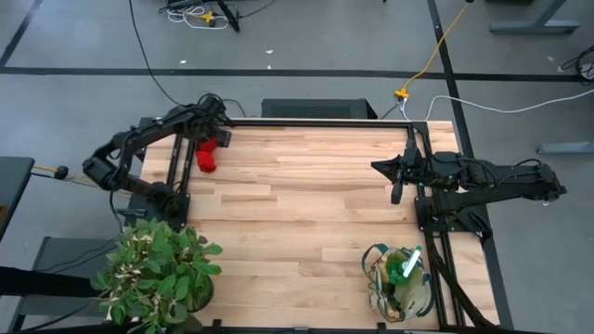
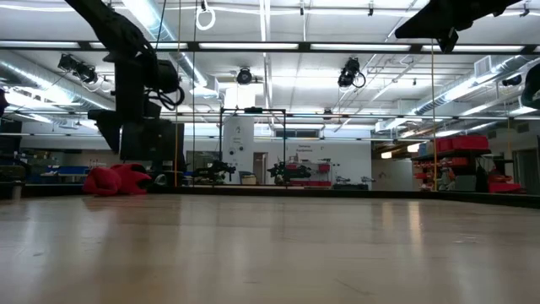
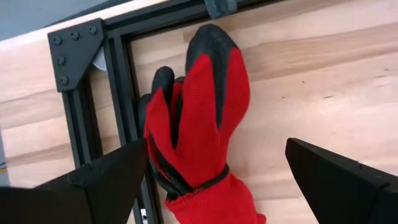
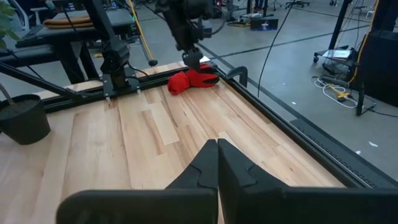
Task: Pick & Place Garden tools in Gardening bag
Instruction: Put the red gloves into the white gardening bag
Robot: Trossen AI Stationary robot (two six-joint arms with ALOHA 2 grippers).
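Most tools seem bagged already in the gardening bag [image 1: 401, 283]; red gloves [image 3: 196, 118] remain at the far-left tabletop corner. My left pincer [image 3: 214, 180] hovers open above them; right pincer [image 4: 217, 163] closed, empty.

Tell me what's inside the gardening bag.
The gardening bag holds a green-and-white item sticking up, plus pale tool shapes beside it. Anything deeper is covered by these and the bag's wall.

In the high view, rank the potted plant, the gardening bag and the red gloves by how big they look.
1. Potted plant, clearly largest.
2. Gardening bag, already holding tools.
3. Red gloves, smallest, partly hidden under the left arm.
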